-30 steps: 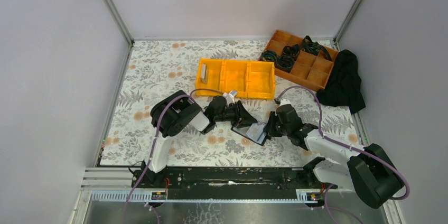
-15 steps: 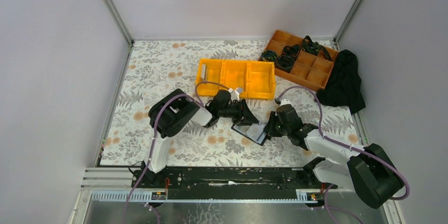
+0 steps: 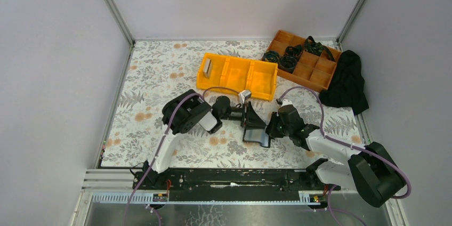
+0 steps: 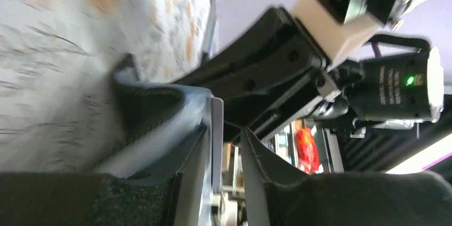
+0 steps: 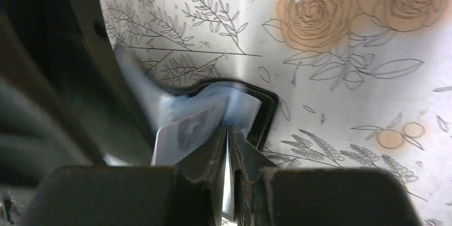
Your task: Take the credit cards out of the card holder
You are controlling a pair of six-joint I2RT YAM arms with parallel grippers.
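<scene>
The black card holder [image 3: 258,136] lies open on the flowered table, between my two grippers. My right gripper [image 5: 228,130] is shut on its clear sleeve edge [image 5: 242,106]. A pale card with a grey picture [image 5: 184,135] sticks out of the sleeves beside my right fingers. My left gripper [image 4: 225,131] reaches in from the left with its jaws narrowly apart. A thin pale card edge [image 4: 217,146] stands between them, against one finger, with a gap to the other. Another pale card [image 3: 207,67] leans in the left compartment of the yellow bin [image 3: 238,83].
A brown divided tray [image 3: 309,71] with black coiled items stands at the back right. A black cloth [image 3: 346,82] lies against the right wall. The yellow bin is just behind my left gripper [image 3: 249,122]. The right gripper [image 3: 271,128] lies low on the table.
My left gripper has moved right and rolled up against the card holder. The holder has turned a little on the table. The yellow bin has shifted slightly back.
</scene>
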